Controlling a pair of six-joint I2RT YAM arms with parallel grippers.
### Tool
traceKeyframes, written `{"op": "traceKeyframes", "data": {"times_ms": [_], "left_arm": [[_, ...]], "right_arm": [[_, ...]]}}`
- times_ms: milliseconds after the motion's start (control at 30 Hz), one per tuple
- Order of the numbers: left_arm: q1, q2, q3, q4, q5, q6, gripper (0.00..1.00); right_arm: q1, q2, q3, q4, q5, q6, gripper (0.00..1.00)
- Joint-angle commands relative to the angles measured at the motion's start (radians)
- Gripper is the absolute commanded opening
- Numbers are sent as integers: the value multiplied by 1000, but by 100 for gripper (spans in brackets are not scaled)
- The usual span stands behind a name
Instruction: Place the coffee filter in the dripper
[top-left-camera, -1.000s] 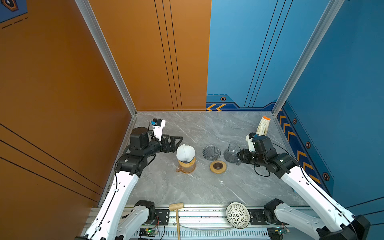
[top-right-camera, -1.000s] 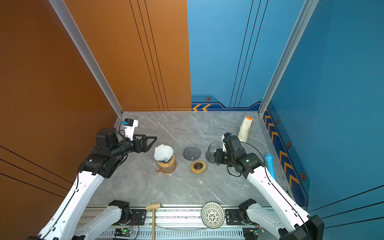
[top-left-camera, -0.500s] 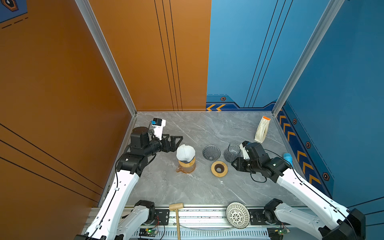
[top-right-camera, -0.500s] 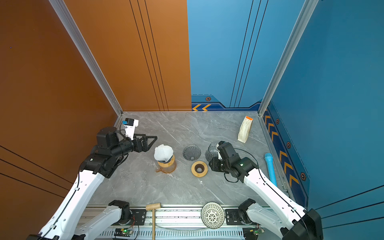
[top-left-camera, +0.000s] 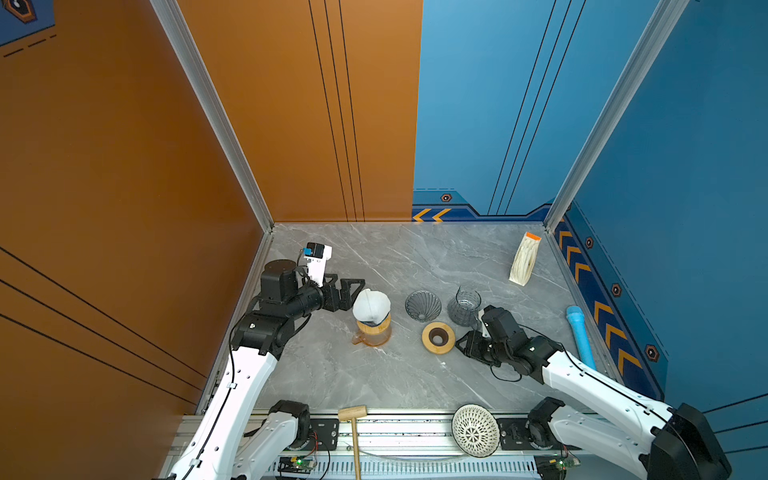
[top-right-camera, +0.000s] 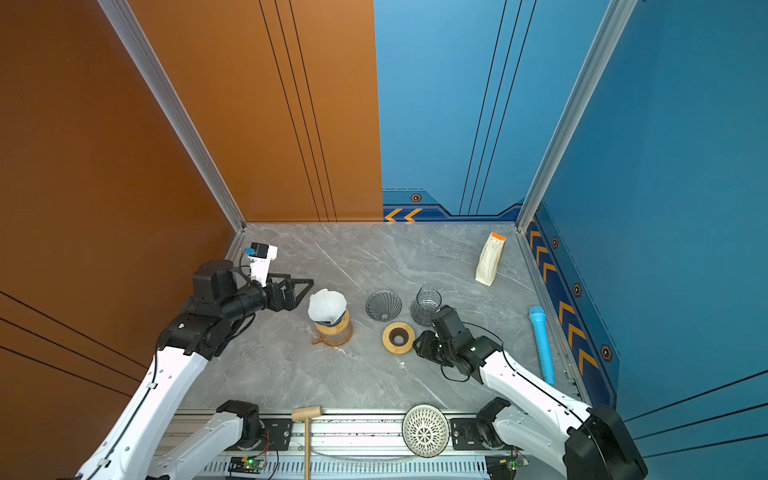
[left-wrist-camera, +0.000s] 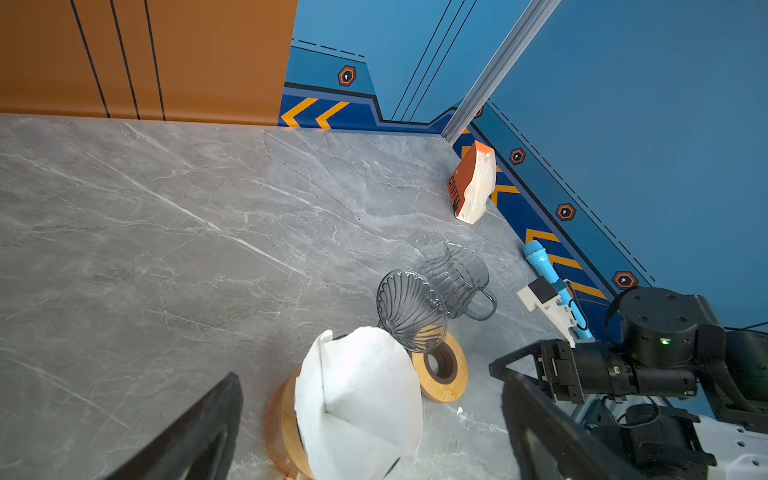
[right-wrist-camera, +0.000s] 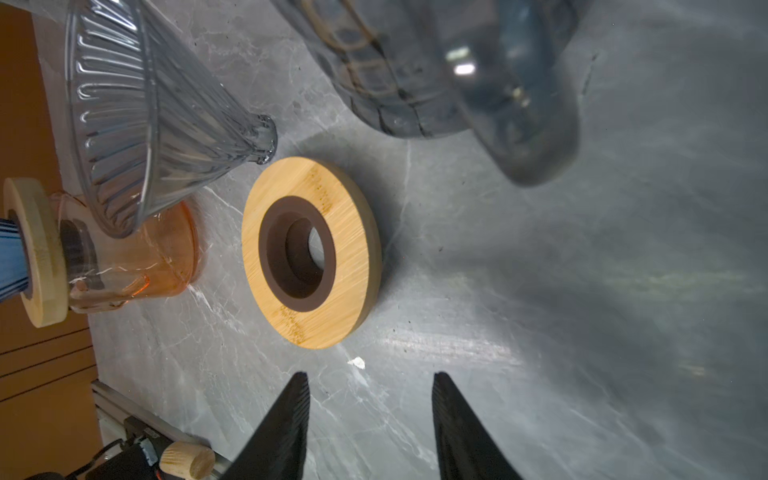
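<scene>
The white paper coffee filter (top-left-camera: 371, 304) (top-right-camera: 327, 304) (left-wrist-camera: 361, 390) sits in the blue dripper (right-wrist-camera: 8, 257), whose wooden collar (right-wrist-camera: 39, 249) rests on an amber glass server (top-left-camera: 372, 334). My left gripper (top-left-camera: 358, 296) (top-right-camera: 306, 296) (left-wrist-camera: 369, 376) is open just left of the filter, one finger on each side of it in the left wrist view, not touching it. A grey ribbed glass cone (top-left-camera: 422, 305) (right-wrist-camera: 137, 112) lies beside it. My right gripper (top-left-camera: 462, 345) (top-right-camera: 417, 343) (right-wrist-camera: 370, 376) is open and empty, low over the table, facing a wooden ring (top-left-camera: 437, 337) (right-wrist-camera: 311, 253).
A grey glass carafe (top-left-camera: 465, 305) stands behind the right gripper. A coffee bag (top-left-camera: 524, 259) and a blue tube (top-left-camera: 580, 336) lie along the right wall. A wooden mallet (top-left-camera: 353, 419) and a white lattice dome (top-left-camera: 475, 430) rest on the front rail.
My right gripper has come away from the grey carafe towards the front, down beside the wooden ring, and its jaws have opened. The left arm has not moved.
</scene>
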Motion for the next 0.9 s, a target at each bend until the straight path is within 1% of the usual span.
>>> {"op": "traceKeyframes", "data": {"times_ms": [0, 100, 400, 767, 867], "left_arm": [[6, -11, -16, -23, -13, 17, 98], [13, -7, -20, -24, -11, 19, 98], [26, -3, -22, -31, -9, 26, 98], [41, -2, -25, -40, -4, 29, 98], [43, -1, -26, -40, -3, 29, 98]], "right_arm": [[6, 4, -47, 162, -18, 97, 49], [3, 22, -75, 222, -14, 120, 50], [4, 140, -98, 353, -15, 163, 51], [11, 229, -103, 434, -7, 194, 45], [19, 232, -95, 430, -2, 190, 45]]}}
